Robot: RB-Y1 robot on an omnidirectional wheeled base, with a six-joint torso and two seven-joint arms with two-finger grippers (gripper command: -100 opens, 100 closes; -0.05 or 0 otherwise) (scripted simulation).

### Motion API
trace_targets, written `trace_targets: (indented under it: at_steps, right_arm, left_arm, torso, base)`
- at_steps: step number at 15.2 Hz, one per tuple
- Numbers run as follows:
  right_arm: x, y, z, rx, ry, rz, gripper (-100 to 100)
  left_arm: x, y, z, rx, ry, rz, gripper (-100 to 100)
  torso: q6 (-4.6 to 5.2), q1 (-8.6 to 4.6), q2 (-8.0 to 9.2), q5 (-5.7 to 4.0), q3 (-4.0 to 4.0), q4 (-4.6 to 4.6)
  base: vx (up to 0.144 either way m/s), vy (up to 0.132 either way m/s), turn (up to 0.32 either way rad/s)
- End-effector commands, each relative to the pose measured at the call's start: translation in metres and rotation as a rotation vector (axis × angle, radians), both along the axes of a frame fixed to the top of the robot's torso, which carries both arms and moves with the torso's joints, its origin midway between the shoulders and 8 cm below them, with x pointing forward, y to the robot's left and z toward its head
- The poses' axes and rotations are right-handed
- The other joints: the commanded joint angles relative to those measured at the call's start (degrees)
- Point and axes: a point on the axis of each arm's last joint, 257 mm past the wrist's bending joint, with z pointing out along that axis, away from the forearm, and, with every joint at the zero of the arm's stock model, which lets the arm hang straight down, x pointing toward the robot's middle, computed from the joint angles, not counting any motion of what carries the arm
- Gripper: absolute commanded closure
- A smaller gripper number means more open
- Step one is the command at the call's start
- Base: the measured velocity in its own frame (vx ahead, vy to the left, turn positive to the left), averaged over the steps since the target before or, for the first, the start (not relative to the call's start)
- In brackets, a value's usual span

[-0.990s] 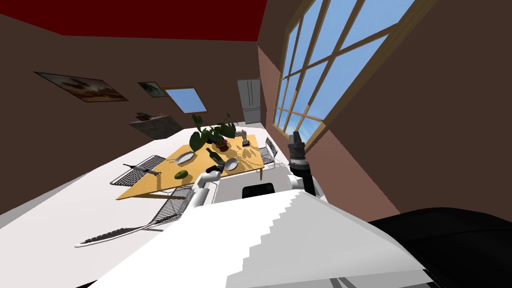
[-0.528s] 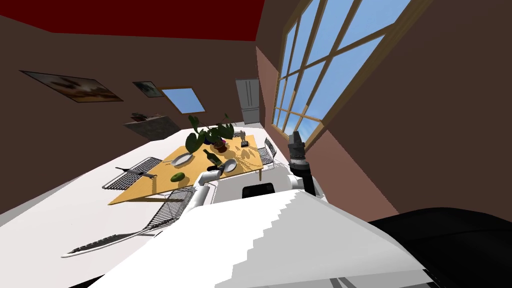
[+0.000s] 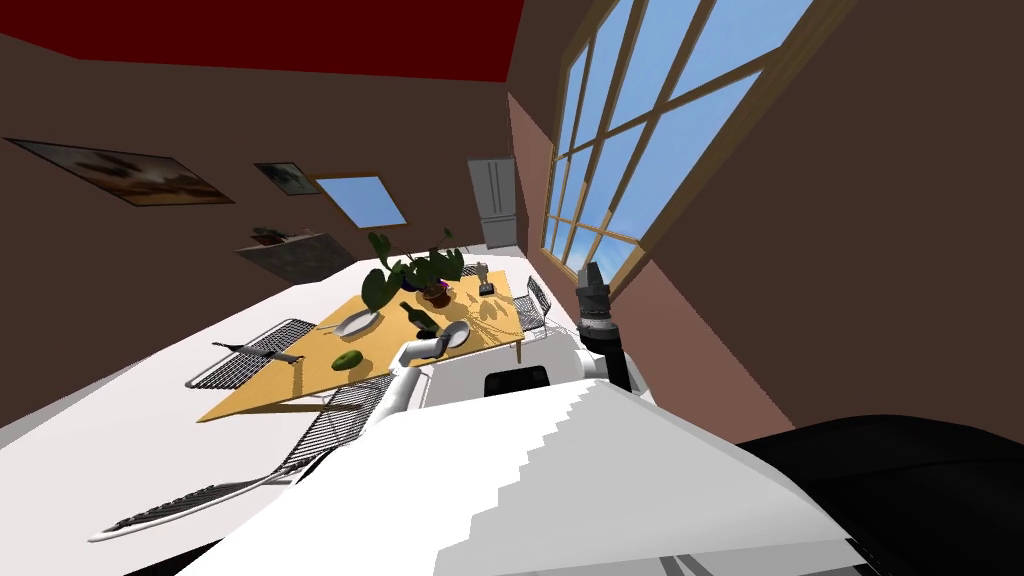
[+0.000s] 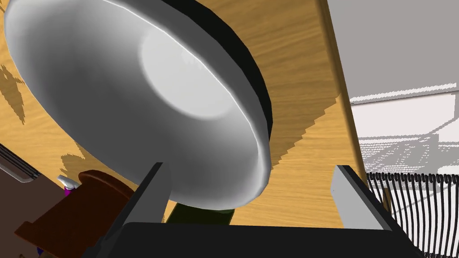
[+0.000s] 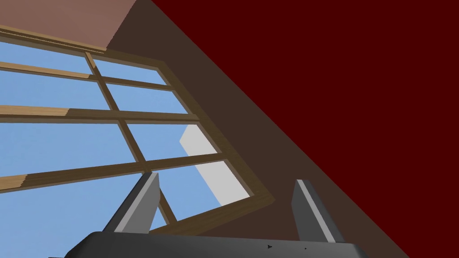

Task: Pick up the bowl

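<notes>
head swung a little since a second ago; left gripper [image 4: 248, 168] at the bowl [image 4: 148, 89]
the grey bowl rests on the wooden table [image 4: 296, 67], near the table's edge closest to me and just beside a dark bottle [image 3: 420, 317] on the table. the left gripper's fingers stand apart at the bowl's near rim, one overlapping the rim, the other over bare table wood; whether they touch it cannot be told. the right gripper [image 5: 226, 178] is raised off the table's window side, fingers apart.
</notes>
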Motion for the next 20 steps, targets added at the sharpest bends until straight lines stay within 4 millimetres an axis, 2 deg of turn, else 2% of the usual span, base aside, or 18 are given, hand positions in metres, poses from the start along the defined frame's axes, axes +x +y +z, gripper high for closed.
trace_targets:
  at_steps: [1, 3, 4, 5, 9, 10, 11, 15, 19, 20]
  right_arm:
    - [0.0, 0.0, 0.0, 0.0, 0.0, 0.0, 0]
    - [0.0, 0.0, 0.0, 0.0, 0.0, 0.0, 0]
    - [0.0, 0.0, 0.0, 0.0, 0.0, 0.0, 0]
    - [0.0, 0.0, 0.0, 0.0, 0.0, 0.0, 0]
    - [0.0, 0.0, 0.0, 0.0, 0.0, 0.0, 0]
    - [0.0, 0.0, 0.0, 0.0, 0.0, 0.0, 0]
    - [0.0, 0.0, 0.0, 0.0, 0.0, 0.0, 0]
    - [0.0, 0.0, 0.0, 0.0, 0.0, 0.0, 0]
    - [0.0, 0.0, 0.0, 0.0, 0.0, 0.0, 0]
    - [0.0, 0.0, 0.0, 0.0, 0.0, 0.0, 0]
  left_arm:
    - [-0.008, 0.0, -0.005, -0.004, 0.046, 0.005, -100]
    - [-0.013, 0.0, -0.008, -0.006, 0.072, 0.007, -100]
    - [-0.009, 0.0, -0.006, -0.004, 0.053, 0.005, -100]
    - [-0.013, -0.001, -0.016, -0.006, 0.058, 0.01, -100]
    - [-0.017, -0.003, -0.029, -0.007, 0.057, 0.017, -100]
    - [-0.016, -0.001, -0.025, -0.007, 0.06, 0.015, -100]
    - [-0.016, -0.002, -0.026, -0.007, 0.058, 0.015, 100]
    - [-0.016, -0.001, -0.026, -0.008, 0.056, 0.016, 100]
    - [-0.011, 0.0, -0.009, -0.005, 0.058, 0.007, 100]
    - [-0.011, -0.001, -0.013, -0.005, 0.056, 0.009, 100]
  torso:
    - [0.0, 0.0, 0.0, 0.0, 0.0, 0.0]
    - [0.0, 0.0, 0.01, 0.0, 0.01, 0.0]
    - [0.0, 0.01, 0.03, 0.0, 0.02, 0.01]
    - [-0.01, 0.03, 0.05, 0.0, 0.03, 0.01]
    - [-0.01, 0.23, -0.01, 0.05, 0.0, 0.0]
    - [-0.01, 0.25, -0.01, 0.06, -0.01, -0.01]
    - [-0.01, 0.23, 0.02, 0.05, 0.01, 0.0]
    - [0.02, 0.11, 0.08, 0.02, 0.04, 0.0]
    - [0.01, -0.07, 0.25, -0.03, 0.15, 0.07]
    - [0.02, -0.09, 0.28, -0.04, 0.17, 0.08]
  base:
    - [0.024, -0.019, -0.027]
    - [0.021, -0.018, -0.025]
    - [0.011, -0.01, -0.007]
    - [0.018, 0.012, -0.028]
    - [0.033, 0.034, -0.029]
    - [0.019, 0.026, -0.014]
    - [0.007, 0.01, -0.002]
    - [0.0, 0.001, 0.004]
    - [-0.032, -0.032, 0.031]
    - [-0.02, -0.021, 0.011]
